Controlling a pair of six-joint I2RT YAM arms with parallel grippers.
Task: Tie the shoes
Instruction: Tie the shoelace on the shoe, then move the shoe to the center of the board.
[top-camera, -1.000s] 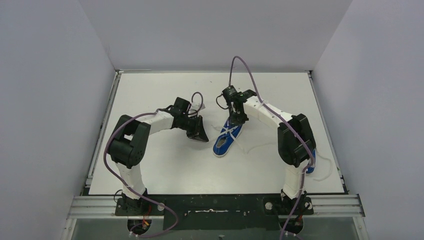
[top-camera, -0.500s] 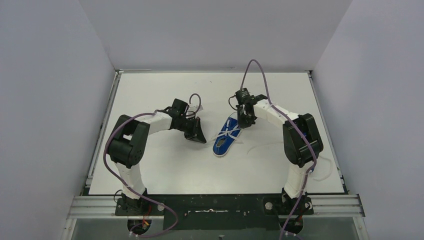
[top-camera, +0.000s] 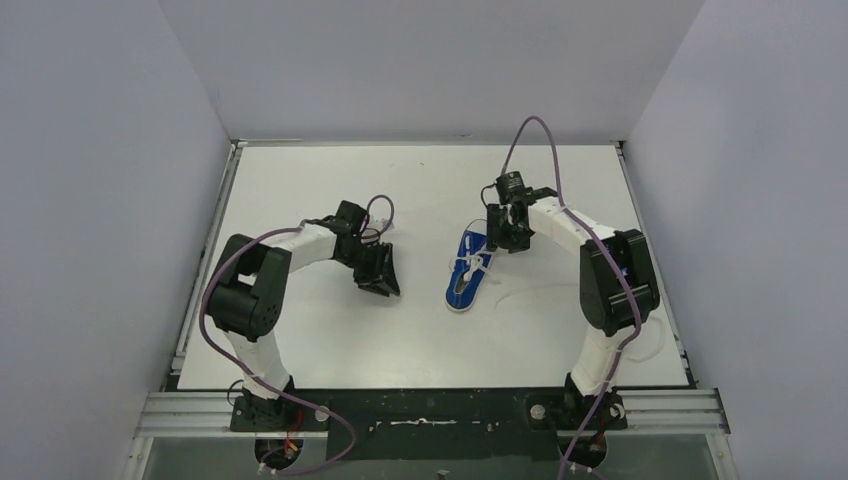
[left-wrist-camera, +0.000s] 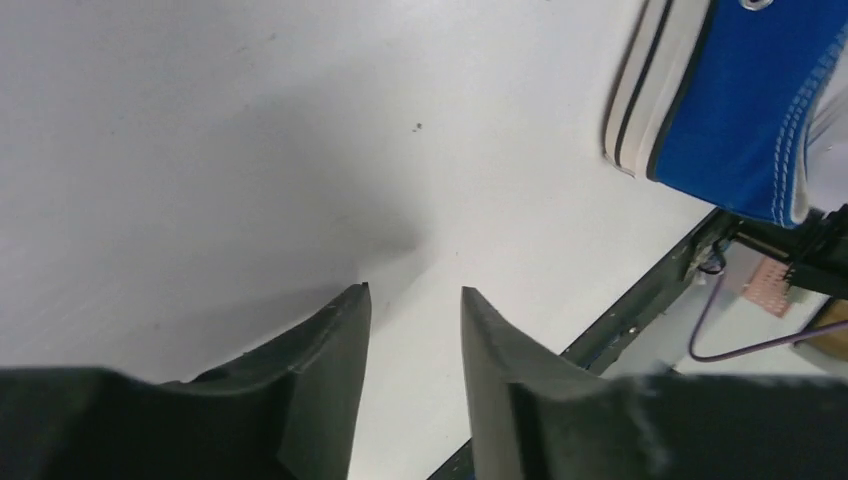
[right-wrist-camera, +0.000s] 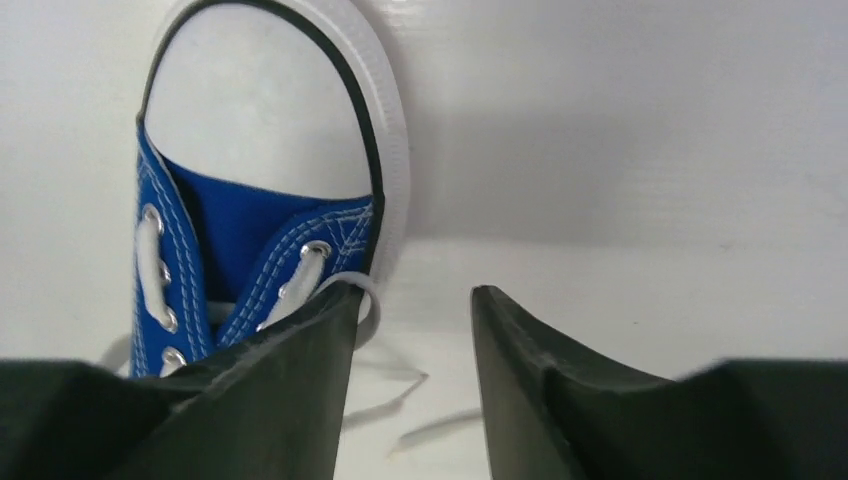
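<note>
White tabletop (top-camera: 300, 340) under plain grey walls carries the small blue canvas sneaker with white rubber toe cap (top-camera: 468, 275) at its middle. Its white laces are tied in a bow, the ends (right-wrist-camera: 432, 428) trailing beside it. I cannot make out the second shoe.

My right pincer (right-wrist-camera: 415, 290) hangs over the sneaker's eyelet side, narrowly parted and empty, one finger just beside the canvas. My left pincer (left-wrist-camera: 413, 292) is well apart from the sneaker, also narrowly parted and empty.

Closing now, I judge I might pinch canvas instead of lace, or shove the unbraced sneaker sideways. I can read no brand or writing.
</note>
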